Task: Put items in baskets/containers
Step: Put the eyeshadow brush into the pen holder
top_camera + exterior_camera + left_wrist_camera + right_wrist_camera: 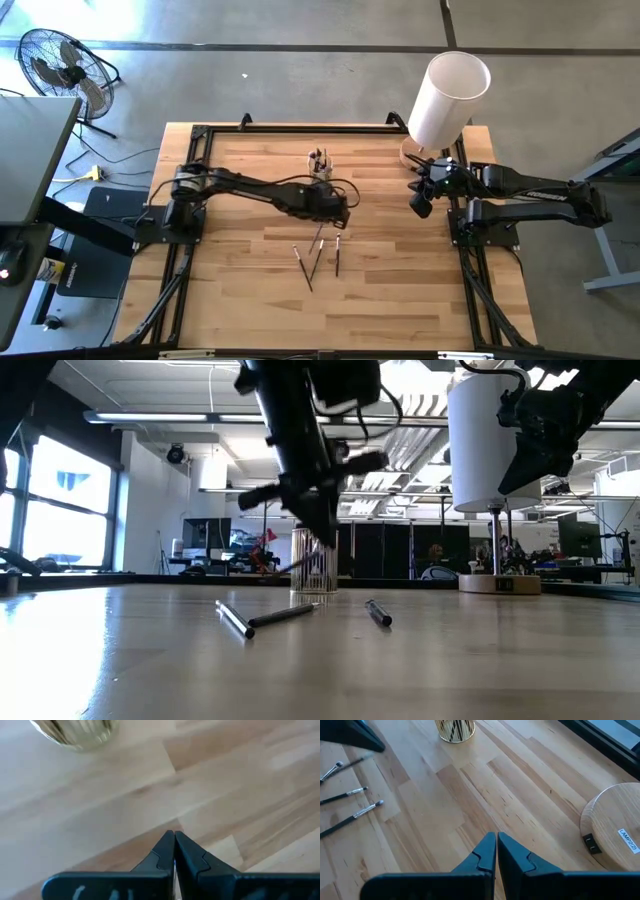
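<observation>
The clear ribbed cup [320,162] stands on the wooden table with several brushes upright in it; it also shows in the low view [315,560]. Three thin dark brushes lie flat on the table nearer the front edge [300,265] [317,248] [337,255]. My left gripper [340,213] hangs above the table between these brushes and the cup, shut on a fourth brush [295,566]. My right gripper [496,836] waits shut and raised at the table's right side, touching nothing. My left gripper [322,540] comes from above, pointing down, and is shut on a thin brush [360,760]. The brush is lifted clear of the table and slants down from below the fingers. The fingers hide the place of contact in the left wrist view, so which part they have cannot be told.
A big white cylinder [448,100] stands on a round wooden base [615,830] at the table's far right corner, close to my right arm. A black frame runs along the table edges [300,128]. A floor fan [60,65] stands off the table to the left.
</observation>
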Controlling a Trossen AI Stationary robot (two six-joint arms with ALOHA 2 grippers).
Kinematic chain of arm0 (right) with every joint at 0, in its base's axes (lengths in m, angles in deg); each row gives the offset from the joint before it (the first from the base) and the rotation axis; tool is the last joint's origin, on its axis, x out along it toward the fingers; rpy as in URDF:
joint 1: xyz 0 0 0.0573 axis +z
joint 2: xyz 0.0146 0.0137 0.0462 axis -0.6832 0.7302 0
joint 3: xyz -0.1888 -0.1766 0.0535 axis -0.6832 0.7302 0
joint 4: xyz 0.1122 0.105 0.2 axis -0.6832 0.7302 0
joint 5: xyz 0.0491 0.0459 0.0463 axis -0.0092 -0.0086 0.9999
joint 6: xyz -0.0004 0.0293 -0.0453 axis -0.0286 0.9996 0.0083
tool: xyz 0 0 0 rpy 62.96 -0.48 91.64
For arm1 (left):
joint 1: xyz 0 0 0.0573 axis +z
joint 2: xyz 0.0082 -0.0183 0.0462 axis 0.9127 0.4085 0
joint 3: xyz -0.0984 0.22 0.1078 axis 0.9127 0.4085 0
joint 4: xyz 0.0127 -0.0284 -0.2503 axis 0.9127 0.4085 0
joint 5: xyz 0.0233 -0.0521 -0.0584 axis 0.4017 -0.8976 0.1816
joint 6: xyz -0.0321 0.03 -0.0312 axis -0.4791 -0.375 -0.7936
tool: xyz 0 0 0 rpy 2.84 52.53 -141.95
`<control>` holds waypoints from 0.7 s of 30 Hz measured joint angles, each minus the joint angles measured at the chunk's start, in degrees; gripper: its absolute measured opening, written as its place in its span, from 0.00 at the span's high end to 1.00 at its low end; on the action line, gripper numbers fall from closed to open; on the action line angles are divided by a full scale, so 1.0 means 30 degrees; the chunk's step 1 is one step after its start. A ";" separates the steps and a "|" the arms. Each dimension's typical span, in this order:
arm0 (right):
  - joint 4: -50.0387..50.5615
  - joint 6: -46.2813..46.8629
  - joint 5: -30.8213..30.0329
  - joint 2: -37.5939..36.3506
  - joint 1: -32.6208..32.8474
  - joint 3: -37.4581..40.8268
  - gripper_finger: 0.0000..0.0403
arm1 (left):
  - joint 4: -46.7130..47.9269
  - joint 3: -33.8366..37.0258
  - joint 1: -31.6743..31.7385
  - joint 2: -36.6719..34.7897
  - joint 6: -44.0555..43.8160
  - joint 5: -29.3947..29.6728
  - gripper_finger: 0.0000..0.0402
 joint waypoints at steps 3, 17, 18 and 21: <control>-0.0002 -0.0051 -0.0037 0.0002 0.0005 0.0000 0.97 | -0.0927 -0.0063 -0.0481 -0.0377 -0.0155 0.1344 1.00; -0.1630 -0.0328 -0.0073 0.0020 0.0000 0.0000 0.97 | -0.1959 -0.0051 0.0602 -0.3828 0.2624 0.4472 1.00; -0.1808 -0.0315 -0.0073 0.0035 0.0000 -0.0007 0.97 | -0.2373 -0.0051 0.0902 -0.3998 0.3195 0.4477 1.00; -0.2229 -0.0265 -0.0069 0.0036 0.0000 -0.0007 0.97 | -0.3610 -0.0051 0.1991 -0.4452 0.5017 0.4212 1.00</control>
